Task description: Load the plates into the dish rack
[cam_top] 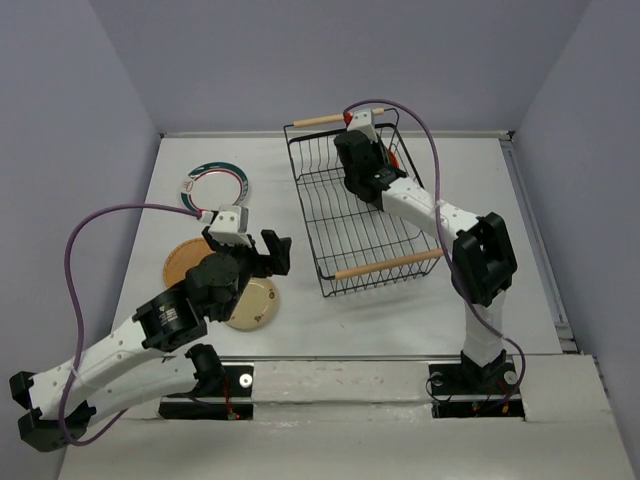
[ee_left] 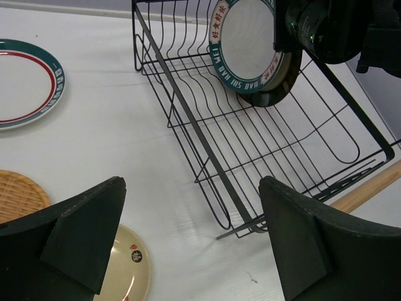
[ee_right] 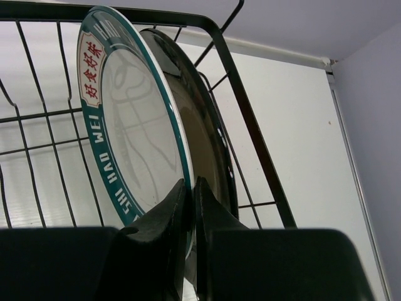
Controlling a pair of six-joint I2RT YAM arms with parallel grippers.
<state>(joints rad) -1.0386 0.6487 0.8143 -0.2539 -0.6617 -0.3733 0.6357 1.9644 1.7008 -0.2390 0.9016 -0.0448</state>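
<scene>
From above, I see the right arm [cam_top: 420, 210] reaching into the far end of the dish rack [cam_top: 345, 225]. The left gripper [cam_top: 277, 250] hangs over the table to the rack's left, near three plates lying flat there: the second teal-striped plate [cam_top: 215, 190], the tan-brown plate [cam_top: 185, 262] and the cream plate [cam_top: 255, 305]. On the right wrist camera, the right gripper [ee_right: 190, 207] is clenched on the lower rim of the held teal-striped plate [ee_right: 131, 125]. That plate stands nearly upright inside the rack, with the black-rimmed plate [ee_right: 210, 132] just behind it; I cannot tell whether the two touch. On the left wrist camera, my left fingers [ee_left: 81, 232] are spread wide and hold nothing. I see the flat plates below and to the left, and the racked pair ahead. My worry is the release. If the held plate's edge is not seated between the wires, it could flop forward or knock into the plate behind. Fingers backing out crooked could drag it over. Later, the flat plates offer little rim to grip and may skid.
</scene>
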